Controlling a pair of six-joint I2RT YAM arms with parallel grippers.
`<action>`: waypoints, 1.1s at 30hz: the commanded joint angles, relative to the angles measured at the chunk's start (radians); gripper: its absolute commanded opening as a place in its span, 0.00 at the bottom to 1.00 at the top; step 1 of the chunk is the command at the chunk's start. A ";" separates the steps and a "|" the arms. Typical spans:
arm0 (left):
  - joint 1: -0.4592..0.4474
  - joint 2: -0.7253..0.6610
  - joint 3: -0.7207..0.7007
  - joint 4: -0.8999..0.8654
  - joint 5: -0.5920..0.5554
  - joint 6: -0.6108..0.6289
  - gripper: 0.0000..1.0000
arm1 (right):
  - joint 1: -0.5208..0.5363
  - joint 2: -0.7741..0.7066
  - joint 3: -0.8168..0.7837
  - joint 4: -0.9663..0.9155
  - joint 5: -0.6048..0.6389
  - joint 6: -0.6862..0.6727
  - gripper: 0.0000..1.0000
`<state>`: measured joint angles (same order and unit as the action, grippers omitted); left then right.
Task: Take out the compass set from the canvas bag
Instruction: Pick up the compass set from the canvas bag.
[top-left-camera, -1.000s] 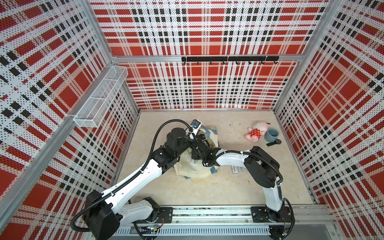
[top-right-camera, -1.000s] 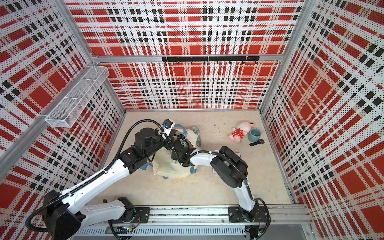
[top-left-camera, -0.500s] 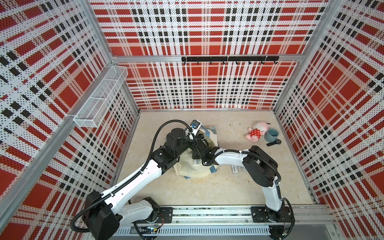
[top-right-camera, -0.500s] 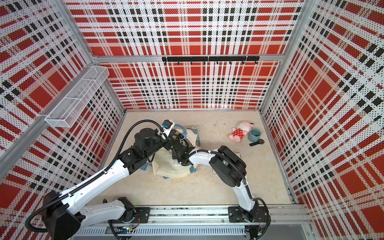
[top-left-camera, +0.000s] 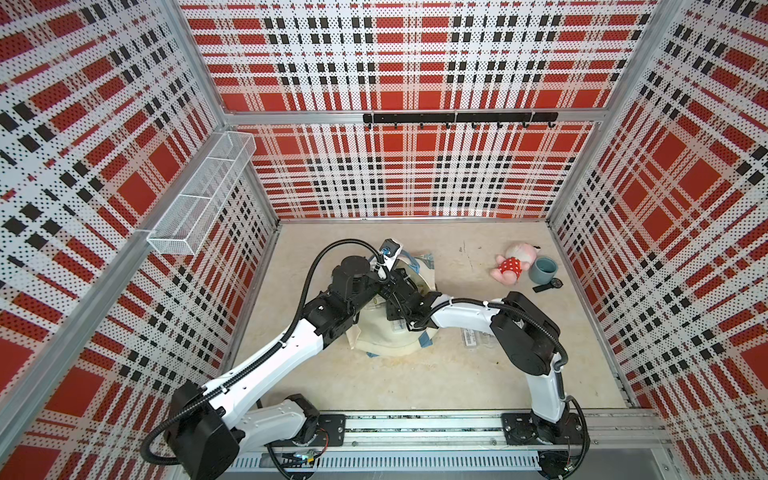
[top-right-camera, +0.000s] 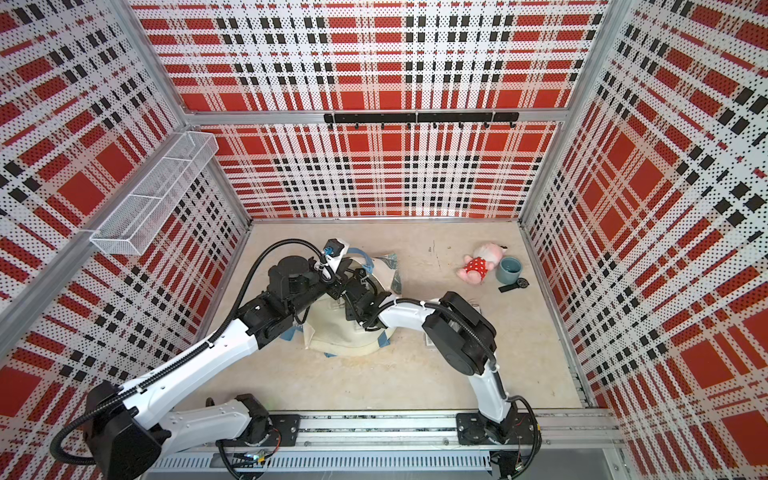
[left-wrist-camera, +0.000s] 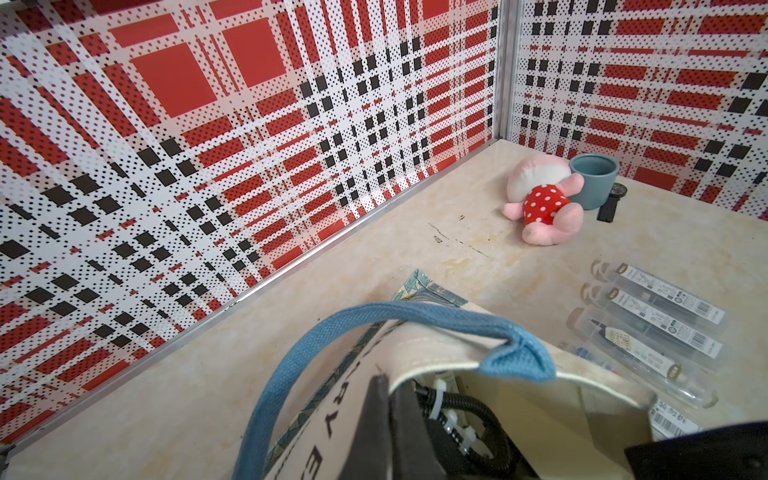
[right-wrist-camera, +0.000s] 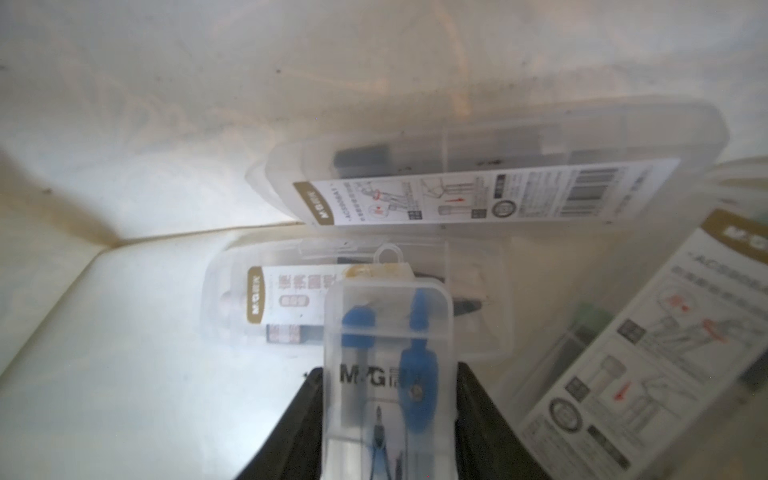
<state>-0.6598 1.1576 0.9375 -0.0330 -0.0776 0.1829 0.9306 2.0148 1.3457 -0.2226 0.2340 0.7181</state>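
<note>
The cream canvas bag (top-left-camera: 390, 343) (top-right-camera: 345, 338) with blue handles (left-wrist-camera: 291, 374) lies on the table, its mouth held up. My left gripper (left-wrist-camera: 388, 384) is shut on the bag's rim beside the black lettering. My right arm reaches into the mouth, and its gripper (right-wrist-camera: 388, 370) is shut on a compass set (right-wrist-camera: 386, 328), a clear case with a blue compass inside. Both black fingers (right-wrist-camera: 299, 419) press on the case's long sides. Three more clear compass cases (right-wrist-camera: 478, 187) lie deeper in the bag. From above, the right gripper's jaws are hidden inside the bag.
Several clear compass cases (left-wrist-camera: 656, 316) (top-left-camera: 473, 336) lie on the table right of the bag. A pink plush toy (top-left-camera: 512, 266), a blue-grey cup (top-left-camera: 544, 270) and a black watch (top-left-camera: 548, 286) sit at the back right. A wire basket (top-left-camera: 199, 195) hangs on the left wall.
My right arm has edged slightly further into the bag. The left arm holds the rim where it was.
</note>
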 joint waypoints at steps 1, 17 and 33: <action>0.003 -0.033 0.005 0.076 0.020 -0.010 0.00 | 0.000 -0.093 0.017 -0.026 -0.054 -0.051 0.39; 0.006 -0.018 0.019 0.085 -0.001 -0.018 0.00 | 0.007 -0.231 -0.045 -0.104 -0.188 -0.158 0.36; 0.000 -0.018 0.023 0.100 -0.025 -0.052 0.00 | 0.026 -0.265 -0.111 -0.188 -0.260 -0.415 0.32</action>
<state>-0.6571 1.1416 0.9375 0.0113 -0.0978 0.1493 0.9409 1.8168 1.2476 -0.4110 0.0166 0.3840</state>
